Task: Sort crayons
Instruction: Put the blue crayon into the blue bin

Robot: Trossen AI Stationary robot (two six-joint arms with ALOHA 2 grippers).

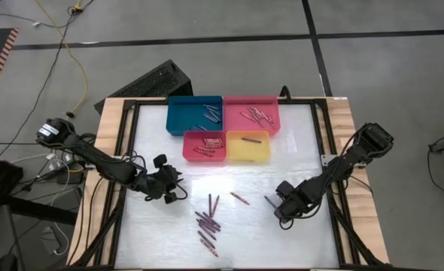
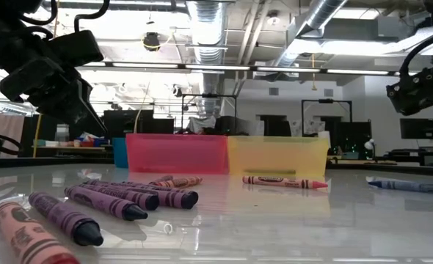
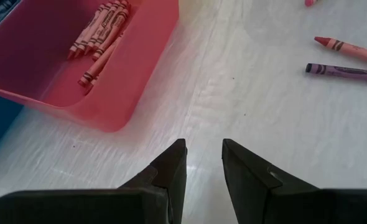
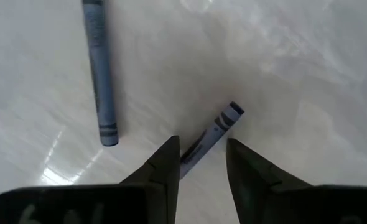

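- White table: loose crayons are scattered near its front edge.
- Left gripper: fingers are parted, empty, beside the red tray.
- Right gripper: fingers are parted astride a blue crayon, unclamped.

A robotics lab or industrial workspace is showing here. Bare silver ducts and pipes are running under an open ceiling above the white table, with strip lights glowing beside them. Beyond the table, dark monitors and cluttered benches are standing in rows. Around the table, a grey concrete floor is lying bare, with a yellow cable trailing across it.
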